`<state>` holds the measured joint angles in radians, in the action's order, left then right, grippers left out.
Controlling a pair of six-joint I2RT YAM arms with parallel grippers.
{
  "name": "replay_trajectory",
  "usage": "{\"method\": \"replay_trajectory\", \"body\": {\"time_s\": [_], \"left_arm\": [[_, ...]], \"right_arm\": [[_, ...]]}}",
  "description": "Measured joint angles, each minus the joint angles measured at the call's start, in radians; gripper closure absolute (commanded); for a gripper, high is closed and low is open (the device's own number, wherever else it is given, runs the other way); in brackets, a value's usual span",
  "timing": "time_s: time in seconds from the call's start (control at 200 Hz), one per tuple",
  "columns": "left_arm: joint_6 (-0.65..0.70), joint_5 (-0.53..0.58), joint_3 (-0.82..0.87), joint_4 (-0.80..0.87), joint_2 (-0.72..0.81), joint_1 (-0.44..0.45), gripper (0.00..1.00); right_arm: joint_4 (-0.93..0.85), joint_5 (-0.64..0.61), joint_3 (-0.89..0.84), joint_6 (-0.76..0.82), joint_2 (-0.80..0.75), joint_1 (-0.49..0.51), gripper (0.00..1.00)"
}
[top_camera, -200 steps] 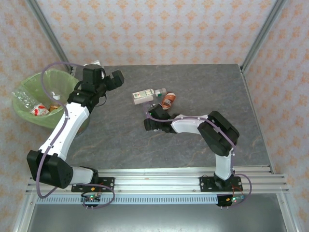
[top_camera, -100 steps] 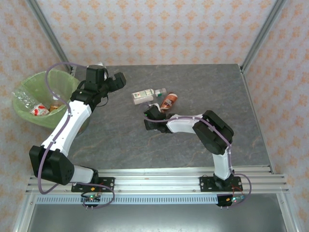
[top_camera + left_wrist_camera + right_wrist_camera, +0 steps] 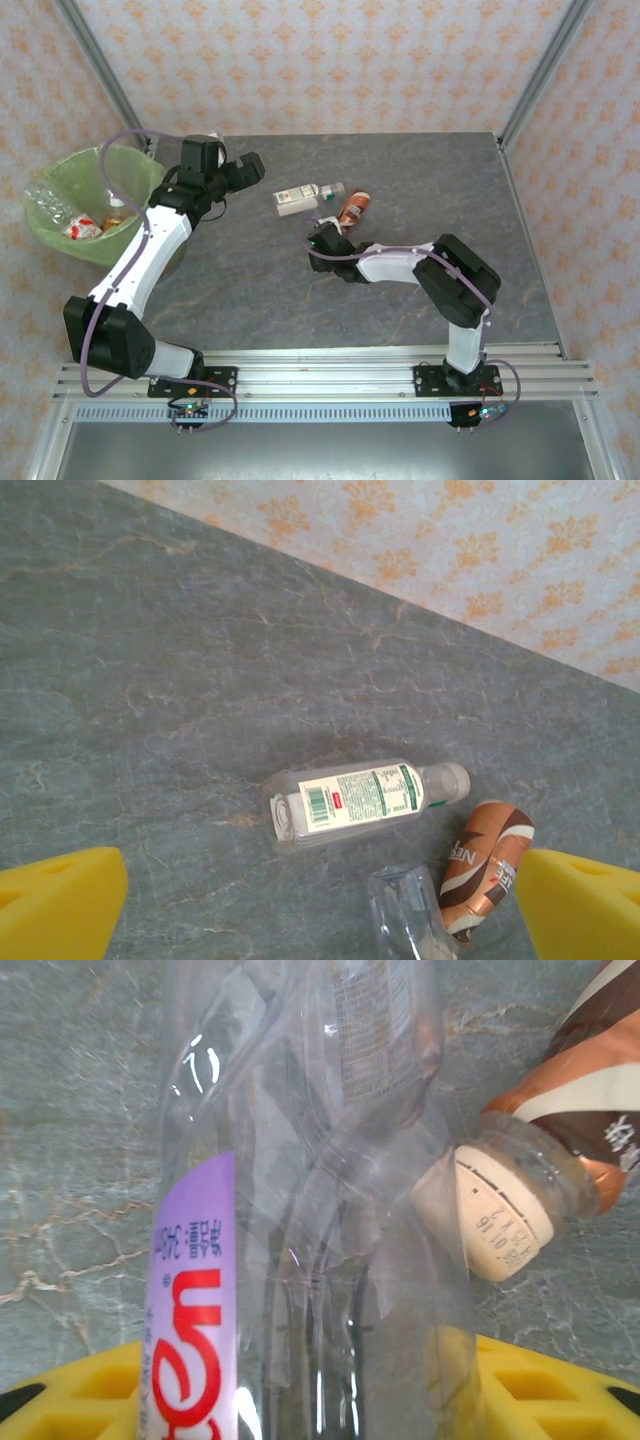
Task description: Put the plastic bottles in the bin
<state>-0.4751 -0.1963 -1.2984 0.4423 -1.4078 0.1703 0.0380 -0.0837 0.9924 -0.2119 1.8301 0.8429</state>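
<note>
Three plastic bottles lie mid-table. One has a white-green label, one an orange-brown label, and one is clear with a purple label. My right gripper is low on the table, its yellow fingers pressed against both sides of the purple-label bottle. The orange-brown bottle's cap touches that bottle. My left gripper hangs open above the table, left of the bottles. The bin, lined lime green, stands at the far left.
Inside the bin lie several bottles, one with a red label. Metal frame posts rise at the table's back corners. The grey stone-pattern tabletop is bare to the right of the bottles.
My right gripper has closed in on the purple-label bottle. The left gripper has swung a little to the right, staying open.
</note>
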Motion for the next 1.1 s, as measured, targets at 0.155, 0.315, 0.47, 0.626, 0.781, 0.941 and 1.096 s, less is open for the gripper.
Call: {"method": "replay_trajectory", "body": {"time_s": [0.155,0.315,0.47,0.626,0.781,0.941,1.096], "left_arm": [[-0.001,-0.053,0.014,-0.007,-0.007,0.000,0.00],[-0.009,-0.129,0.053,-0.043,-0.007,0.000,0.00],[-0.026,-0.228,0.097,-0.103,-0.007,0.000,0.00],[-0.047,-0.329,0.122,-0.177,-0.007,0.000,0.00],[-0.089,-0.435,0.158,-0.267,-0.010,0.000,0.00],[-0.133,-0.509,0.183,-0.354,-0.027,0.005,0.00],[-0.156,-0.546,0.187,-0.403,-0.048,0.035,0.00]], "right_arm": [[0.062,-0.005,-0.054,-0.001,-0.061,0.000,0.55],[0.125,-0.006,-0.106,0.000,-0.121,0.000,0.57],[0.173,-0.005,-0.125,0.000,-0.159,0.000,0.57],[0.225,0.005,-0.127,-0.007,-0.177,0.000,0.57],[0.278,0.032,-0.144,-0.024,-0.201,0.000,0.57],[0.323,0.069,-0.147,-0.039,-0.218,0.000,0.57],[0.365,0.119,-0.147,-0.059,-0.231,0.000,0.57]]}}
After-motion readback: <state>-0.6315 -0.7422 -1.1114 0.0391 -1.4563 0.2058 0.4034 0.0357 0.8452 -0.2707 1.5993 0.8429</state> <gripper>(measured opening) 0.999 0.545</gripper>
